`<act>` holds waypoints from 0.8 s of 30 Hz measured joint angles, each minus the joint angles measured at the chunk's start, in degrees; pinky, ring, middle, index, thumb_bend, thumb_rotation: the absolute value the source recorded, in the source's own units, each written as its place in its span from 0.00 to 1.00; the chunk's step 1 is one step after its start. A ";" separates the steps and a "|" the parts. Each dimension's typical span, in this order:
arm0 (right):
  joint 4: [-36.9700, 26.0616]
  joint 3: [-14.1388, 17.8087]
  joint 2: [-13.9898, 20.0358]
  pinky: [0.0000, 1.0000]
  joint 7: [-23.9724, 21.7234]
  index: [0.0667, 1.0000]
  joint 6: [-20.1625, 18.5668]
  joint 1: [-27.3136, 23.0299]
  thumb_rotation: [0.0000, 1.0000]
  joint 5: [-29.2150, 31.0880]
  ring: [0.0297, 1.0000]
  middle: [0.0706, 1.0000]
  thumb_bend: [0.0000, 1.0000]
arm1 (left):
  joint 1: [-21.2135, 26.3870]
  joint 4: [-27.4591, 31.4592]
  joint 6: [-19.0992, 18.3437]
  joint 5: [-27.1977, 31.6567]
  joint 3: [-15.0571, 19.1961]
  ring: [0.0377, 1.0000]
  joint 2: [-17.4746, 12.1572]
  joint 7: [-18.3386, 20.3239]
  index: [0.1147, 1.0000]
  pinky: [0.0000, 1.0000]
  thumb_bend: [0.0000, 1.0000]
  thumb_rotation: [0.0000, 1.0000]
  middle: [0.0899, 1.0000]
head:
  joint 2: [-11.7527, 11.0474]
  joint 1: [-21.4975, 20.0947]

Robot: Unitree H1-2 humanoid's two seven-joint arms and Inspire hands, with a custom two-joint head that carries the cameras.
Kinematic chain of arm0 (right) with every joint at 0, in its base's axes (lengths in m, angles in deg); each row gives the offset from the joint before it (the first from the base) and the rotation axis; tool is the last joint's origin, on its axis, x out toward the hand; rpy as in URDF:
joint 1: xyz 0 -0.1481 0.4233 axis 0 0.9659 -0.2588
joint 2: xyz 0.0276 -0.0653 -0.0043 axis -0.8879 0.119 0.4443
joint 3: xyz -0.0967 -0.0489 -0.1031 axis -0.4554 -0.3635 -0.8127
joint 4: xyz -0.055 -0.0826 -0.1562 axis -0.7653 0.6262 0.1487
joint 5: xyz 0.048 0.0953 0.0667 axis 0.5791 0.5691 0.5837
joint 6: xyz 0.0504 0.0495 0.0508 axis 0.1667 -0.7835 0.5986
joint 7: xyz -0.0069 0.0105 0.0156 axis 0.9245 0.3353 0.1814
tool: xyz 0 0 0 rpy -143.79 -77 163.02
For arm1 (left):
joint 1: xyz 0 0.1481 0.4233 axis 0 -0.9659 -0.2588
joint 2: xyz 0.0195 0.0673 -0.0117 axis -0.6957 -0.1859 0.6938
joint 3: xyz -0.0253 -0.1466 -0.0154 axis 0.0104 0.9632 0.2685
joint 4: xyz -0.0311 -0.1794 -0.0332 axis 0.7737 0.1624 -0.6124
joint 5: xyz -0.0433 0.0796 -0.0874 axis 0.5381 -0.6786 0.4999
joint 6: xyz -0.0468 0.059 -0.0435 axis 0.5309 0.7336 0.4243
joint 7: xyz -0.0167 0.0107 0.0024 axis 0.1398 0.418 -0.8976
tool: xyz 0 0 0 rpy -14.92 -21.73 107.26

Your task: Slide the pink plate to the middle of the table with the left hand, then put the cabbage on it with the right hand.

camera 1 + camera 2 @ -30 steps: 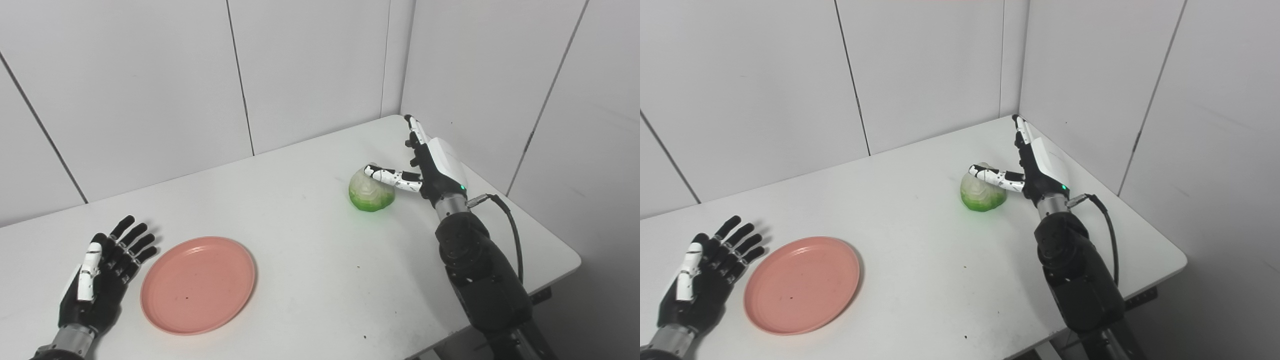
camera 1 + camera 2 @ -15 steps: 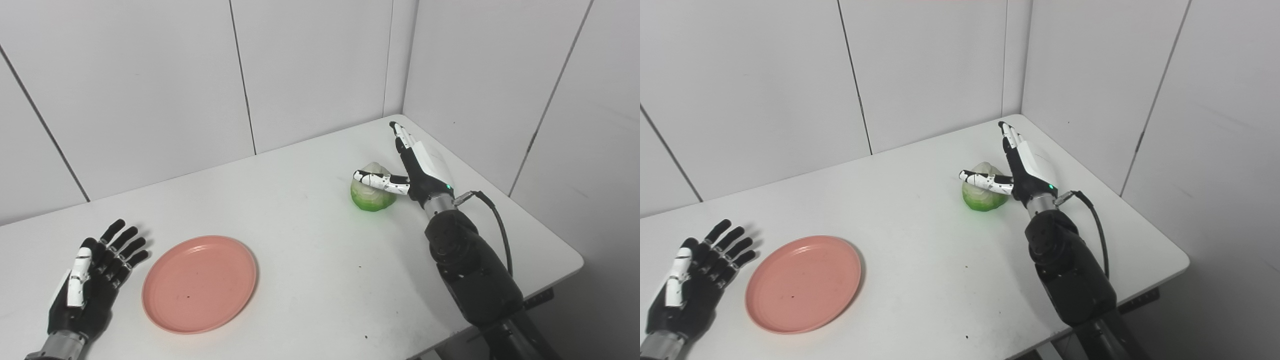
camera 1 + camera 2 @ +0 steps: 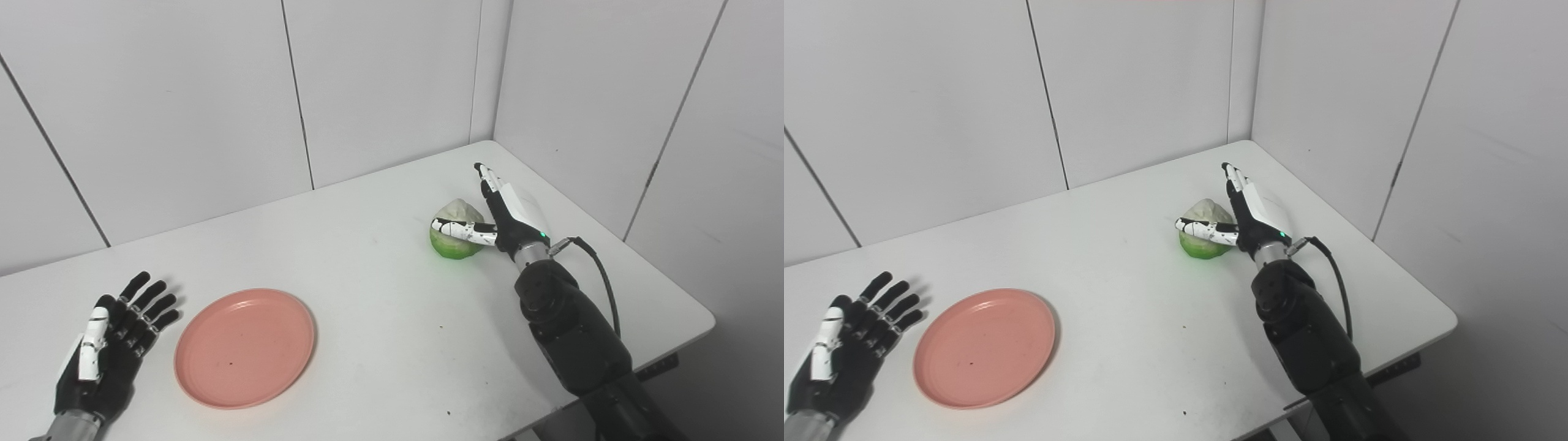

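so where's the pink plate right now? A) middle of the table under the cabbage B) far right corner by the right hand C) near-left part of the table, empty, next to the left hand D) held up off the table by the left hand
C: the pink plate lies flat and empty on the near-left of the table, beside the open left hand, while the cabbage sits far right at the right hand.

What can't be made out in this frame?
- Both eye views: whether the right hand touches the cabbage; its palm side faces away.
- The cabbage's far right side, hidden by that hand.
- The left hand: its wrist is cut off by the bottom edge.
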 measured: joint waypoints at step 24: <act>8.17 -0.50 -0.33 0.94 1.71 1.00 -0.06 -2.31 0.59 3.75 1.00 1.00 1.00 | -0.81 1.87 -0.99 0.03 0.12 0.85 -0.07 -0.03 0.86 0.84 0.46 0.98 0.87 | 0.88 0.00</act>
